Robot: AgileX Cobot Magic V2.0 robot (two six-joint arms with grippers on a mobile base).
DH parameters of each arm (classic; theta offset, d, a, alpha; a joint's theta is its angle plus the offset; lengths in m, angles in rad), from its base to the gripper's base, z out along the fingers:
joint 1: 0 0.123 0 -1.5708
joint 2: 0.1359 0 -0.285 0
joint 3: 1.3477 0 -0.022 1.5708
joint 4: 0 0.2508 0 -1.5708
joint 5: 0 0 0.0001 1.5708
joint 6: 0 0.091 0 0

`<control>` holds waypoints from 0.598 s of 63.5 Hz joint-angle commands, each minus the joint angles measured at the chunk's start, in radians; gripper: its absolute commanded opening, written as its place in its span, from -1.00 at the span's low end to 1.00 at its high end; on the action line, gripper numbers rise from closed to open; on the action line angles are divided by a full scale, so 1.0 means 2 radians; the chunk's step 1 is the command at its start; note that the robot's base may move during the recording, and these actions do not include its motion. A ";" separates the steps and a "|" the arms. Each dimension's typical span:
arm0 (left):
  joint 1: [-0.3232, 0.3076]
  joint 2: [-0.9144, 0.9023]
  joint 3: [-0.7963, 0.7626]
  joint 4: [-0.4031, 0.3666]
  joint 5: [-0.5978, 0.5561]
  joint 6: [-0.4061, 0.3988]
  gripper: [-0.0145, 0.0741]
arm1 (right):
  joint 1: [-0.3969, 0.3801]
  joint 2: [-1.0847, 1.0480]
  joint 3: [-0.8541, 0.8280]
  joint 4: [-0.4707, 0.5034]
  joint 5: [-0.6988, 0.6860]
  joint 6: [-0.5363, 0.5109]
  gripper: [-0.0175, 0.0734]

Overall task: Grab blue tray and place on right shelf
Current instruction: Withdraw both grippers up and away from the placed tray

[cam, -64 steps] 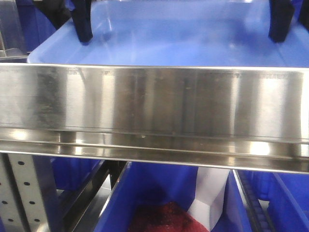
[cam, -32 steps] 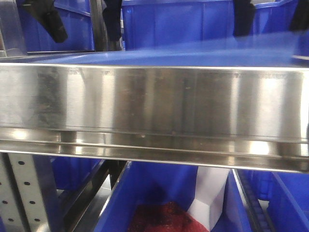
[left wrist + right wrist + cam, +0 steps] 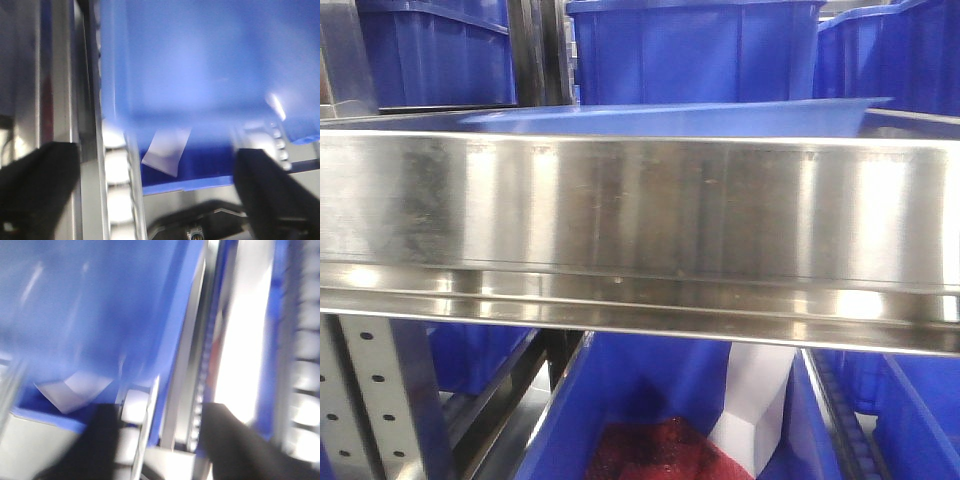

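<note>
Stainless steel fills the front view: the right shelf (image 3: 640, 210) shows its tall reflective front lip running edge to edge, with a perforated upright (image 3: 365, 400) below at the left. Just above the lip, the blue tray (image 3: 670, 118) lies flat on the shelf, only its pale rim and a sliver of the inside visible; its right corner reaches out past mid-frame. Behind it stand deep dark-blue bins (image 3: 695, 50), side by side. Under the shelf, another blue bin (image 3: 640, 400) holds red mesh material (image 3: 660, 455) and a white object (image 3: 755, 400).

No gripper or arm shows in the front view.

Left wrist view, blurred: the left gripper (image 3: 165, 195) has its two dark fingers (image 3: 37, 185) set wide apart at the frame's bottom corners, nothing between them. Beyond them, a blue bin wall (image 3: 200, 75) with a pale label (image 3: 167, 152), and metal rails (image 3: 65, 100) at the left.

Right wrist view, heavily blurred: the right gripper (image 3: 162, 440) shows two dark fingers (image 3: 100, 440) spread, with only a metal rail (image 3: 190, 365) and a blue bin (image 3: 90, 305) behind the gap. A pale label (image 3: 75, 387) sits on that bin. Neither tool grasps anything.
</note>
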 commanded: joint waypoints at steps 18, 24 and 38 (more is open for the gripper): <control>-0.066 -0.289 0.240 -0.002 -0.152 0.006 -0.77 | 0.001 -0.245 0.147 -0.012 -0.069 -0.055 -0.49; -0.072 -0.365 0.317 -0.003 -0.195 0.006 -0.78 | 0.001 -0.320 0.217 -0.012 -0.099 -0.061 -0.49; -0.072 -0.525 0.482 -0.003 -0.279 0.006 -0.78 | 0.001 -0.485 0.381 -0.012 -0.199 -0.089 -0.49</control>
